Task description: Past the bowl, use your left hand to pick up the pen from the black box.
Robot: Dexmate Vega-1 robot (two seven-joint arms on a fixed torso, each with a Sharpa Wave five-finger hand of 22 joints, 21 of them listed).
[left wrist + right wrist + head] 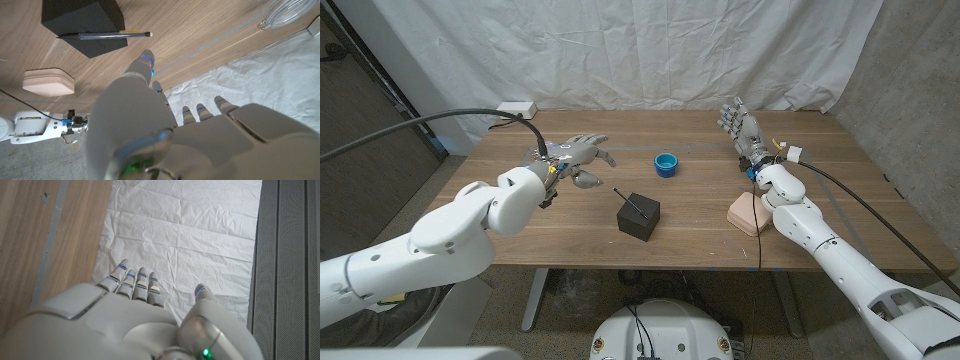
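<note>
A black box [638, 216] stands near the table's front middle, with a thin pen [632, 203] lying across its top and sticking out toward the left. The wrist view shows the same black box [82, 23] and pen [107, 34]. A small blue bowl [666, 164] sits behind the box. My left hand [576, 158] hovers over the table left of the bowl, fingers spread, holding nothing; its back shows as left hand [165, 135]. My right hand [742, 127] stands upright at the back right, fingers apart and empty, also seen as right hand [135, 320].
A pinkish beige block [750, 213] lies at the right front, by my right forearm; it shows as block [48, 82] too. A white box [517, 108] sits at the table's [710, 235] back left edge. White cloth [620, 50] hangs behind.
</note>
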